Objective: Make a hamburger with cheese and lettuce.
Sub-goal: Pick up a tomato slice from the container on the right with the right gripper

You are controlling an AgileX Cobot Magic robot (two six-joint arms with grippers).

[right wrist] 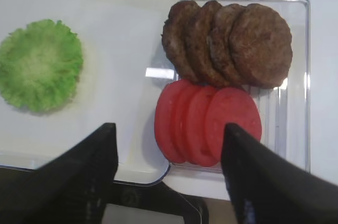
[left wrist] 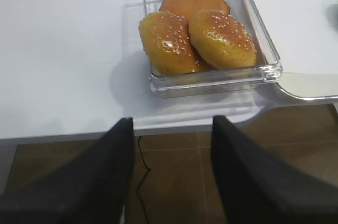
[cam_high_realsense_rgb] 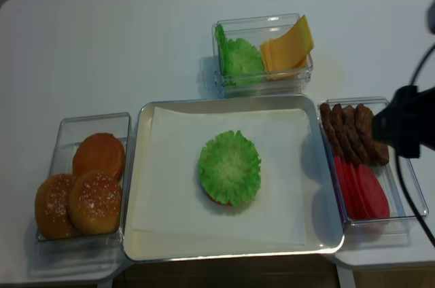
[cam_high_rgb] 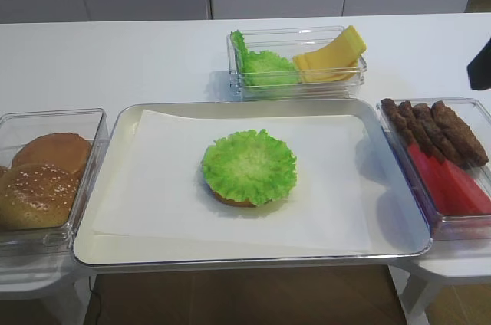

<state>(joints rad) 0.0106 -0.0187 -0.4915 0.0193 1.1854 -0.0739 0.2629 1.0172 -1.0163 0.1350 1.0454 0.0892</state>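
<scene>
- Centrally, the hamburger (cam_high_rgb: pixel 249 168) sits on white paper (cam_high_rgb: pixel 153 179) in a metal tray (cam_high_rgb: pixel 100 187) on the white surface (cam_high_rgb: pixel 115 57); from above only its lettuce (cam_high_realsense_rgb: pixel 230 167) top and a sliver of brown bun under the near edge show.
- Spare lettuce leaves (cam_high_rgb: pixel 265 68) stand in the left part of a clear box (cam_high_rgb: pixel 295 34) just beyond the tray's far edge, with the cheese (cam_high_rgb: pixel 331 58) slices leaning in its right part.
- Right of the tray, touching its rim, another clear box (right wrist: pixel 296 76) holds a row of brown patties (right wrist: pixel 227 44) at the far end and overlapping red slices (right wrist: pixel 208 123) at the near end.
- Left of the tray, a third clear box (left wrist: pixel 211 78) holds three buns (left wrist: pixel 198 36), two seeded ones in front of a plain one.
- The right claw (right wrist: pixel 169 176) hangs above the patty box, its dark fingers (right wrist: pixel 87 176) well apart and nothing between them; in the realsense view its arm covers part of that box.
- The left claw (left wrist: pixel 171 171) hovers off the near edge of the surface, near the bun box, its fingers (left wrist: pixel 100 182) spread and holding nothing.
</scene>
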